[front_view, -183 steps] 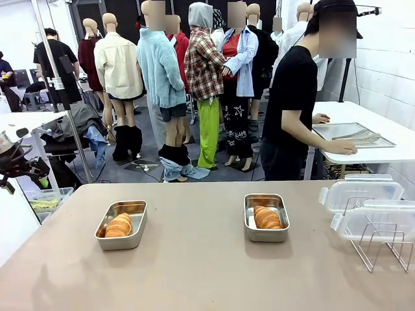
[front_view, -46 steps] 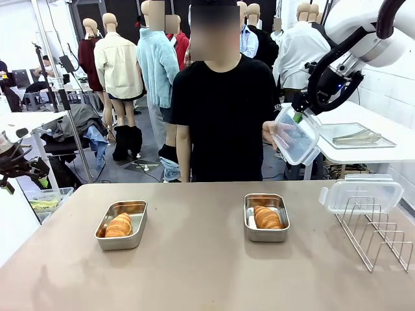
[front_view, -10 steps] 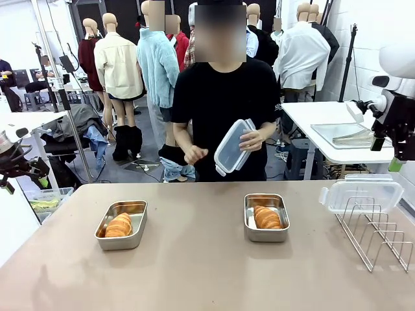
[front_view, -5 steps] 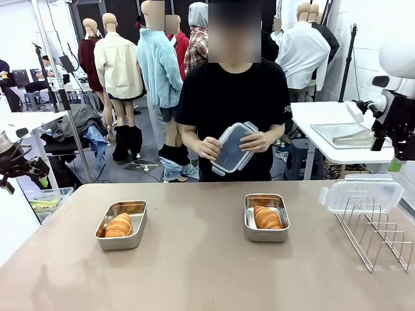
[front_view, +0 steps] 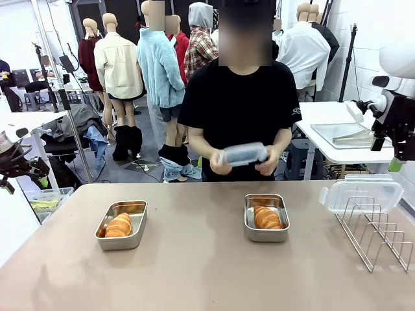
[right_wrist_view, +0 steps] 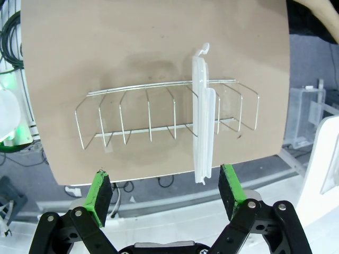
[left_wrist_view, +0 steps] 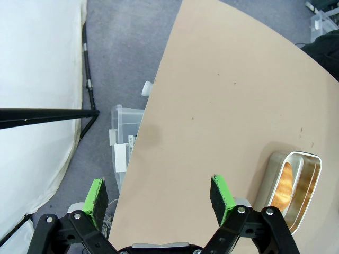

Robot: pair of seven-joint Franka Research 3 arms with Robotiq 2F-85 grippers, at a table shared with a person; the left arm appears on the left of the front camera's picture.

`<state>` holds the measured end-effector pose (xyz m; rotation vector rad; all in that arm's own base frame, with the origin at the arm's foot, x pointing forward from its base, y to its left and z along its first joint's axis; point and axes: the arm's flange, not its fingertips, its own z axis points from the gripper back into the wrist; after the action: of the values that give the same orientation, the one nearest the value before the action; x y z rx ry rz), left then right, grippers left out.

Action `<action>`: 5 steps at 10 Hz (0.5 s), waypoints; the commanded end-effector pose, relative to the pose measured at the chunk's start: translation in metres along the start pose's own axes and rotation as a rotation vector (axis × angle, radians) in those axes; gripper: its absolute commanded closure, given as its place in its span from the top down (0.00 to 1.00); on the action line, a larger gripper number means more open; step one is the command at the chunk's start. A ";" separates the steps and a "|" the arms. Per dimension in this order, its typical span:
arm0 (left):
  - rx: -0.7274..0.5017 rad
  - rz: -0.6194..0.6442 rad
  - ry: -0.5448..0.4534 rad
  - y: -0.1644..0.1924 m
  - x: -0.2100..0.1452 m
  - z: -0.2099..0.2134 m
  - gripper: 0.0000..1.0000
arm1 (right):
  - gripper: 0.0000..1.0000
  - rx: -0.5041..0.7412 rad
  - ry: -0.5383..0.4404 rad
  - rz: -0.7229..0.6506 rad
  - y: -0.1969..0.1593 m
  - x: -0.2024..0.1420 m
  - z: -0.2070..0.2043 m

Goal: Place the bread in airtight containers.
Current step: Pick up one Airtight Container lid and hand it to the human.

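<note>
Two steel containers stand on the tan table, each with one golden bread piece inside. The left container (front_view: 121,224) holds bread (front_view: 118,225); the right container (front_view: 266,218) holds bread (front_view: 266,218). A person across the table holds a clear lid (front_view: 243,154) flat in both hands, above and behind the right container. My left gripper (left_wrist_view: 159,194) hangs open over the table's edge, with a container (left_wrist_view: 294,182) and its bread (left_wrist_view: 286,180) off to one side. High over the wire rack (right_wrist_view: 164,114), my right gripper (right_wrist_view: 164,188) is open and holds nothing.
A second clear lid (front_view: 361,192) stands upright in the wire rack (front_view: 376,233) at the table's right end. My right arm (front_view: 395,123) hangs above it. A plastic bin (left_wrist_view: 124,137) sits on the floor beside the table. A white side table with a flat tray (front_view: 353,135) stands behind.
The person has taken the lid in both hands, turned it from tilted to flat and lowered it toward the table. My right arm has moved sideways; my left arm has not moved.
</note>
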<state>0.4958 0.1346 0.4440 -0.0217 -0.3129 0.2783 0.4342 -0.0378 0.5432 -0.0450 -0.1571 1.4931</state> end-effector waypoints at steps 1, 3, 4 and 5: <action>0.002 0.002 -0.001 0.002 0.000 0.001 1.00 | 1.00 0.003 0.013 -0.015 0.000 0.003 0.001; 0.002 0.002 -0.001 0.002 0.000 0.001 1.00 | 1.00 0.003 0.013 -0.015 0.000 0.003 0.001; 0.002 0.002 -0.001 0.002 0.000 0.001 1.00 | 1.00 0.003 0.013 -0.015 0.000 0.003 0.001; 0.002 0.002 -0.001 0.002 0.000 0.001 1.00 | 1.00 0.003 0.013 -0.015 0.000 0.003 0.001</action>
<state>0.4958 0.1346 0.4440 -0.0217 -0.3129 0.2783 0.4342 -0.0378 0.5432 -0.0450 -0.1571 1.4931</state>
